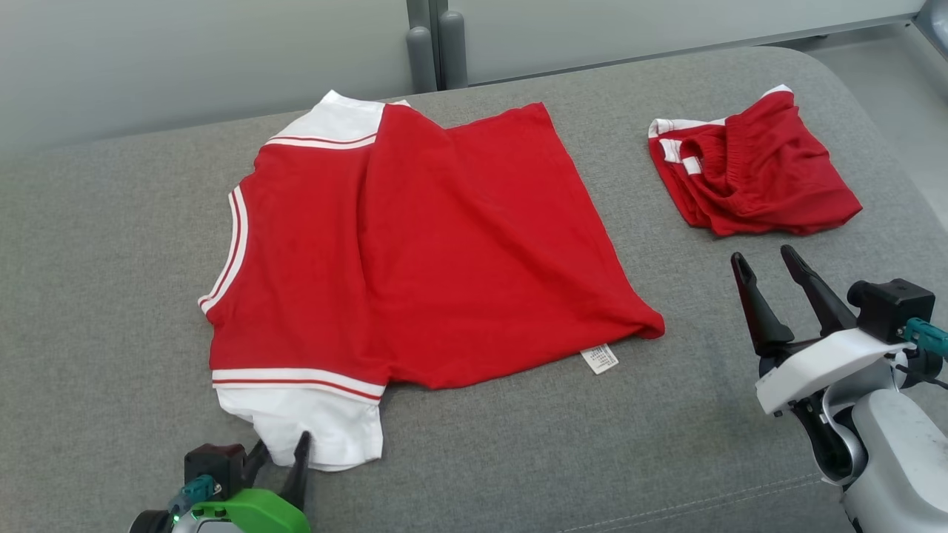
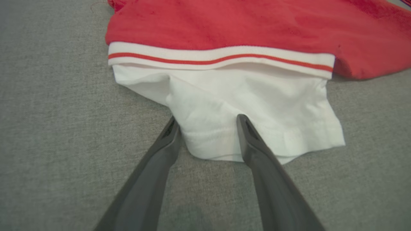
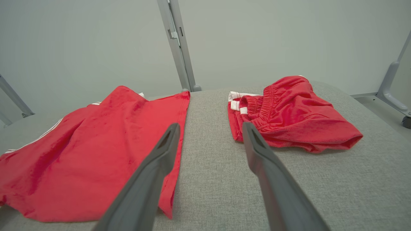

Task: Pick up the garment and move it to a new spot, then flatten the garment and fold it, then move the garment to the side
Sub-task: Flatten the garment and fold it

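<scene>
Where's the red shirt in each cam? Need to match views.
Head view: red shirt centre-left, spread out.
Left wrist view: shirt along the top, its white sleeve reaching the fingers.
Right wrist view: shirt in the left half.
Shared landmark: the grey cushion under it.

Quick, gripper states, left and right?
Left gripper: open, astride the white sleeve, not clamped.
Right gripper: open, empty.

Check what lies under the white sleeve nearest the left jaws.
Around the white sleeve of the red shirt the grey cushion shows; directly beneath, the fabric covers everything.
</scene>
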You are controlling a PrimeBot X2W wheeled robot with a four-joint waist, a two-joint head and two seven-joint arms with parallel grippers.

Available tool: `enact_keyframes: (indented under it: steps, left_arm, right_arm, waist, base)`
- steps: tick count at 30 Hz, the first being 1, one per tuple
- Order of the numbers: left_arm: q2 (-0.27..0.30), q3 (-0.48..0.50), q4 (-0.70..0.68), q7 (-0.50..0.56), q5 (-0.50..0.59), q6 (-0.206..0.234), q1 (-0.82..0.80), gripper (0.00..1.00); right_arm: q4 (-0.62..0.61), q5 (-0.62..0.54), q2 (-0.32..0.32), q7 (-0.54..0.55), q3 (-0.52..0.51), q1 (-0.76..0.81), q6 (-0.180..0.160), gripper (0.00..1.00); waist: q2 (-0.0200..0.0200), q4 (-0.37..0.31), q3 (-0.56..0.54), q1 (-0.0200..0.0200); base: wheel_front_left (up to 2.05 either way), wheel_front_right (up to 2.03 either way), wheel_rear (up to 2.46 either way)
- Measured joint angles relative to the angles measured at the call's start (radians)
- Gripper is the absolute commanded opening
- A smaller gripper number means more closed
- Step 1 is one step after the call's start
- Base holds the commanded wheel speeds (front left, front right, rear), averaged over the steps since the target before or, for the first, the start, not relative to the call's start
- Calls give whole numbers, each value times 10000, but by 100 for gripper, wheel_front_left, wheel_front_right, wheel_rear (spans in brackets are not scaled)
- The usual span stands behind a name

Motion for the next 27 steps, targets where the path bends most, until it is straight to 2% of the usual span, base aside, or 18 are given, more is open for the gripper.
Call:
enact_keyframes:
  steps: [13, 27]
  left_arm:
    - [-290, 140, -380, -470, -92, -157, -120, 0]
    - [-259, 497, -1239, -617, -148, 35, 141, 0]
  right_arm:
    - [-42, 21, 113, 0, -98, 300, 0, 100]
    - [991, 1250, 673, 2, 113, 1026, 0, 100]
  waist:
    - [0, 339, -35, 0]
    - [0, 977, 14, 0]
  base:
    - [0, 0, 0]
    - [0, 0, 0]
